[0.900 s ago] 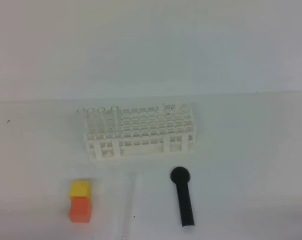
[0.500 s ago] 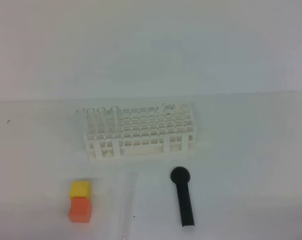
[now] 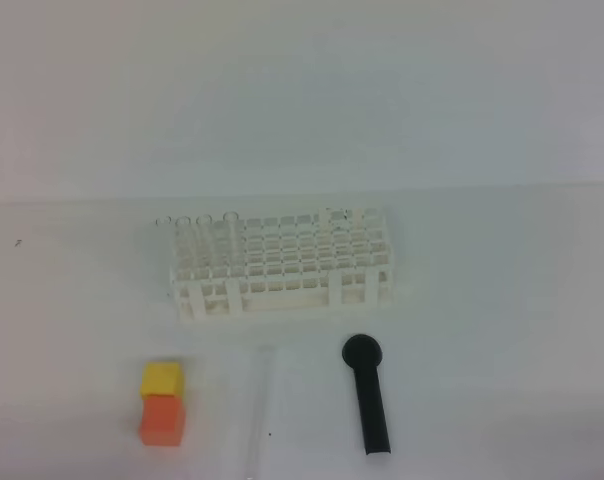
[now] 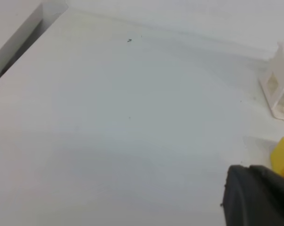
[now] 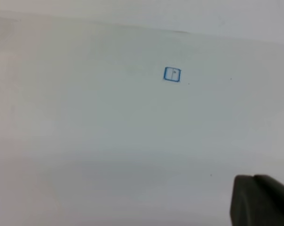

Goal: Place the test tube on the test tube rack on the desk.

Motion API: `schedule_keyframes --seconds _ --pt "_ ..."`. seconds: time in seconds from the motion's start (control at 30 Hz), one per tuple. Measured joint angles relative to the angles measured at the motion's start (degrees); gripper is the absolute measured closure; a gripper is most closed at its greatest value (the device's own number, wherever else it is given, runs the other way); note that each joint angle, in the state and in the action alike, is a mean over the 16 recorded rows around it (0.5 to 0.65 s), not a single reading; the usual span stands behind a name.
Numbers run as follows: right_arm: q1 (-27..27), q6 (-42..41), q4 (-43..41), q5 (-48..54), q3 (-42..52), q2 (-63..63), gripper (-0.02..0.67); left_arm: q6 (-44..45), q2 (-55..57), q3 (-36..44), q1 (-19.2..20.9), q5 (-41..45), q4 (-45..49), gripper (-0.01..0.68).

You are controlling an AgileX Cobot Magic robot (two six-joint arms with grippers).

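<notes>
Status: both hands clenched, holding nothing; scene unchanged from the earlier frames.
The test tube [image 3: 259, 410] lies flat on the tabletop [image 3: 502, 330], in front of the test tube rack [image 3: 281, 264], between the yellow and orange blocks [image 3: 162, 402] and the black stick [image 3: 367, 394]. From the left hand [image 4: 259, 197], the blocks and rack sit ahead to its right; the right hand [image 5: 259, 200] faces bare tabletop with a small blue square mark [image 5: 172, 74].

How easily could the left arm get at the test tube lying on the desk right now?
Probably yes. The test tube lies flat on the desk, apart from the orange block on its left and the black stick on its right, with nothing over it. The left jaws are shut and must open first.
</notes>
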Motion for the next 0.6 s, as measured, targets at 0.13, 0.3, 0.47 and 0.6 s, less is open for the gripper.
schedule_keyframes --seconds 0.13,0.3,0.47,0.6 --pt "0.0 0.0 0.0 0.0 0.0 0.0 0.65 0.0 0.0 0.0 0.0 0.0 0.0 0.674" --pt "0.0 0.1 0.0 0.0 0.0 0.0 0.65 0.0 0.0 0.0 0.0 -0.1 0.0 0.674" --pt "0.0 0.1 0.0 0.0 0.0 0.0 0.65 0.1 0.0 0.0 0.0 -0.1 0.3 0.674" --pt "0.0 0.1 0.0 0.0 0.0 0.0 0.65 0.1 0.0 0.0 0.0 -0.1 0.5 0.673"
